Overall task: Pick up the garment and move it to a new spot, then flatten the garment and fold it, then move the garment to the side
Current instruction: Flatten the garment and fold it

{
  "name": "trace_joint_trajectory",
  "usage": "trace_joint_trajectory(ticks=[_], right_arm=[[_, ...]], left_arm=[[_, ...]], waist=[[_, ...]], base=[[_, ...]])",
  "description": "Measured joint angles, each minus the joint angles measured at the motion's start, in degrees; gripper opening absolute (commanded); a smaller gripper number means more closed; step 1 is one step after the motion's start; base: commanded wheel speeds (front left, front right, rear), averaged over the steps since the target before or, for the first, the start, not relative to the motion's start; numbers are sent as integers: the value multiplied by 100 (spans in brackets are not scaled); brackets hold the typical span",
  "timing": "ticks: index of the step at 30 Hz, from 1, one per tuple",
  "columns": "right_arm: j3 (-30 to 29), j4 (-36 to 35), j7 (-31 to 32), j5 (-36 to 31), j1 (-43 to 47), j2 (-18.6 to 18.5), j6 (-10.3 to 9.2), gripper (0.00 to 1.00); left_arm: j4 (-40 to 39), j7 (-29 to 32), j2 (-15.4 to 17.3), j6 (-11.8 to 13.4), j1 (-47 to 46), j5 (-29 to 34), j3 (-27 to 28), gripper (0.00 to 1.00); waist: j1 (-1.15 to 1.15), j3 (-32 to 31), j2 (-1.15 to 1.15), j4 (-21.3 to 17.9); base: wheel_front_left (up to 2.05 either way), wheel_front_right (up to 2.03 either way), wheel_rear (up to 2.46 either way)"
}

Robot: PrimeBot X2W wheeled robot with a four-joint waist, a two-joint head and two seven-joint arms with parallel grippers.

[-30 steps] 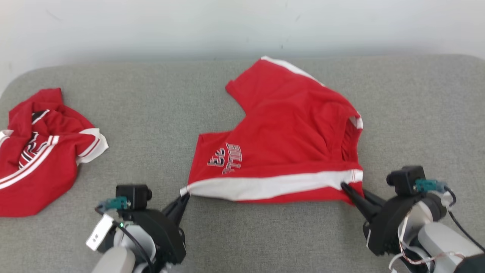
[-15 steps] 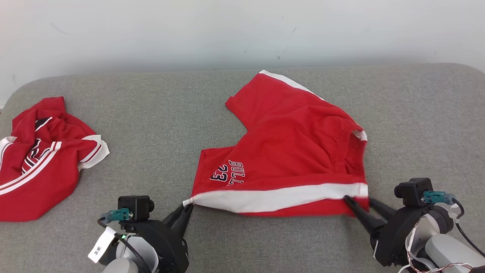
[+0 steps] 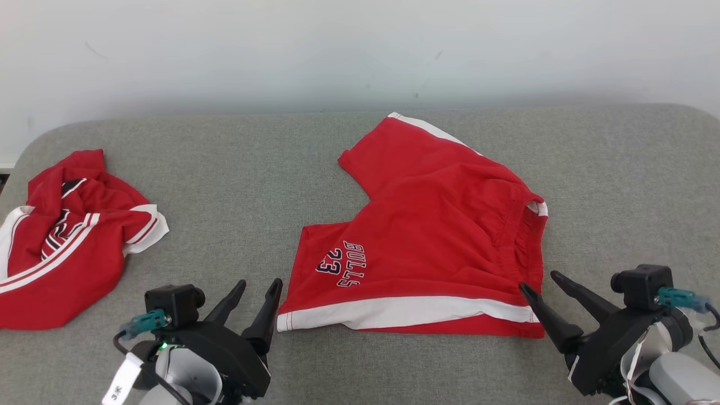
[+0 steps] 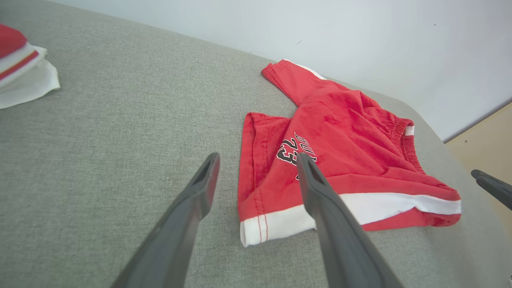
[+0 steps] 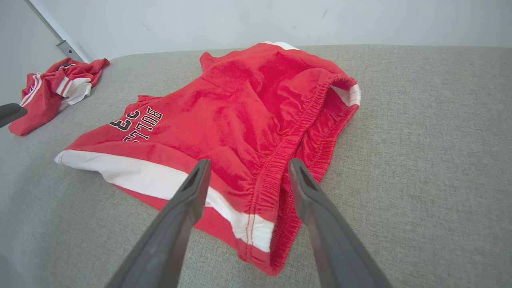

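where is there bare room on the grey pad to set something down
Widest bare patch of pad: between the crumpled garment and the shorts. Another right of the shorts, to the pad's edge. Crowded at the shorts' near hem, by the left gripper and right gripper.

The red shorts [image 3: 439, 225] lie spread on the grey table [image 3: 236, 169], a little toward 3 o'clock from its middle in the head view. The cloth is rumpled, not flat, and the two legs splay apart, one reaching to 9 o'clock and the other to 11 o'clock. The gathered waistband [image 3: 526, 236] faces 3 o'clock and gapes slightly. A white side stripe [image 3: 405, 312] runs along the 6 o'clock edge. A dark "BULLS 23" print [image 3: 341, 264] sits on the 9 o'clock leg.
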Motion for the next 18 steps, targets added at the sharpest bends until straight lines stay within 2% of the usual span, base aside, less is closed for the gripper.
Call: trace_joint_trajectory(ticks=[9,15,18], right_arm=[[159,-212,141,-324,271,-101,-548,100],[179,-316,252,-436,283,-116,-871,100],[208,-426,349,-472,272,-115,-950,100]], left_arm=[[-256,78,37,180,321,146,-252,100],[-246,180,125,389,343,621,-488,100],[-177,282,118,434,335,795,-583,100]], waist=[[0,-6,0,-10],[0,40,0,-13],[0,94,0,-20]], base=[[0,0,0],[0,0,0],[0,0,0]])
